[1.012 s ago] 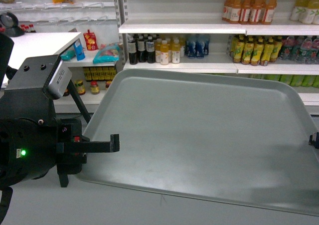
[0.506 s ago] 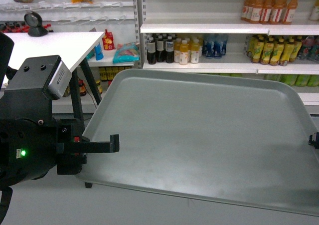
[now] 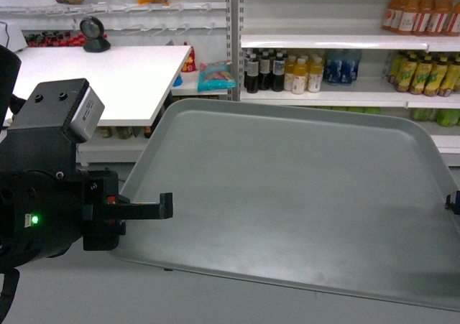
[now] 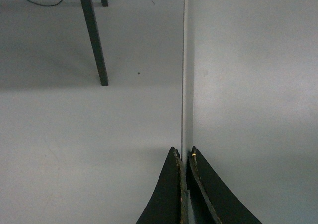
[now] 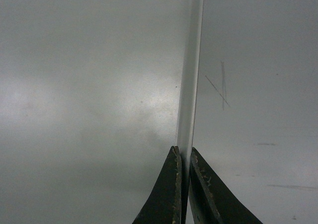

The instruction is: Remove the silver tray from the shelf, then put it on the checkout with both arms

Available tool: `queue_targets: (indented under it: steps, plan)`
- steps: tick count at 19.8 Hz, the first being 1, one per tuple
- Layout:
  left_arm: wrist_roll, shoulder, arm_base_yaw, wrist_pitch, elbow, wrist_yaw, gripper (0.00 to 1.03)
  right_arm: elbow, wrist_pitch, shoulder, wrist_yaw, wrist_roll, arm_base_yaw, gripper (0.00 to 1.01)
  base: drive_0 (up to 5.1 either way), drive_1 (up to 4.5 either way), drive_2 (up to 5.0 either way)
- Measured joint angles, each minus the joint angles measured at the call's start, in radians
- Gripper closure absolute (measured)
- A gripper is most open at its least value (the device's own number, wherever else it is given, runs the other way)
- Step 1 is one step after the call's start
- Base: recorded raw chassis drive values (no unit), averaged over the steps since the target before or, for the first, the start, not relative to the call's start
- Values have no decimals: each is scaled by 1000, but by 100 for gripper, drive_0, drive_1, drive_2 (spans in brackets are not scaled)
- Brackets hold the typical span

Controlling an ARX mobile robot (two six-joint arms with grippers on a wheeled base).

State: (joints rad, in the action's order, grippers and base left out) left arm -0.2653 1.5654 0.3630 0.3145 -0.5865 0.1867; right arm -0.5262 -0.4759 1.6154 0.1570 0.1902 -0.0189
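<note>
- Left gripper (image 4: 184, 159): fingers pinched on the silver tray's (image 3: 287, 195) left rim; tray stretches away to its right, held level above the floor.
- Right gripper (image 5: 183, 157): fingers clamped on the opposite rim; only a sliver of it shows at the head view's right edge.
- Change over the last second: the background has slid rightward. The checkout (image 3: 108, 80), with its scanner (image 3: 92, 33), now sits just beyond the left gripper; the shelf (image 3: 345, 42) lies behind the tray.
- Judgement: tray is off the shelf and the base is turning toward the counter; set-down remains.
</note>
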Motion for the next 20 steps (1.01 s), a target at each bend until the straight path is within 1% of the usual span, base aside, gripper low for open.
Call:
queue_targets:
  steps: [20]
  plan:
    - [0, 1, 0, -3, 0, 1, 100, -2, 4, 2, -2, 0, 0, 98, -497, 248, 248]
